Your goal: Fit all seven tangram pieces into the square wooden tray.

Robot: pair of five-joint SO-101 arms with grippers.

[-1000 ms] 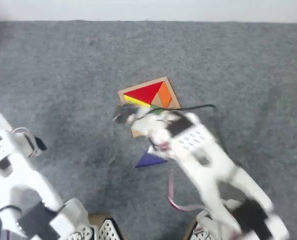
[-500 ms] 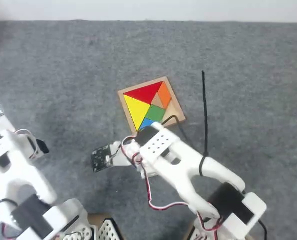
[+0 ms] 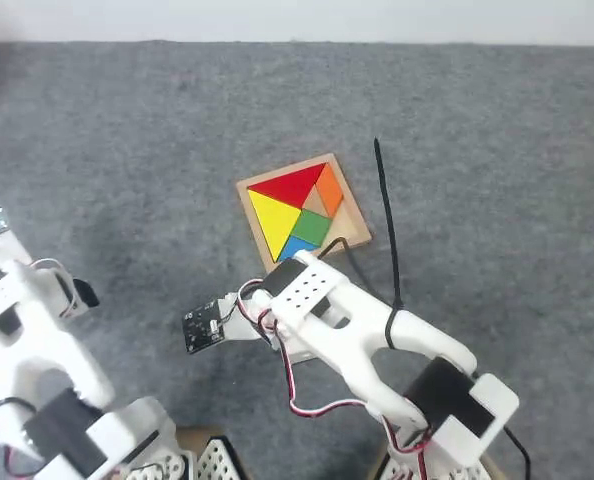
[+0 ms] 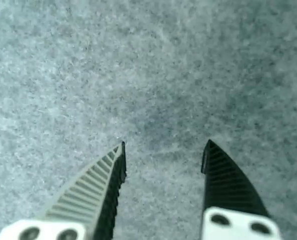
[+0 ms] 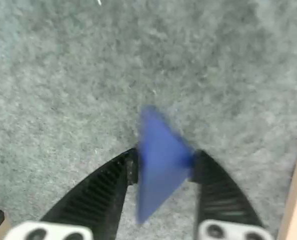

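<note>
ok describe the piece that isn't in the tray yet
On the grey carpet, look just beside the square wooden tray, where the right end effector is. Between its fingers sits a dark blue triangle, outside the tray and darker than the light blue piece inside.

The square wooden tray (image 3: pixel 355 234) lies mid-table on the mat (image 3: pixel 497 120), with several tangram pieces (image 3: pixel 277 215) inside it. Just in front of it is the right arm (image 3: pixel 347 320); a triangular piece (image 5: pixel 158 175) sits between the parted fingers of the right gripper (image 5: pixel 164 157), beside the tray's edge. The left arm (image 3: pixel 27 340) stands well apart at the near left, the left gripper (image 4: pixel 164 147) spread above the mat. A cable (image 3: pixel 385 220) runs past the tray's right side.
</note>
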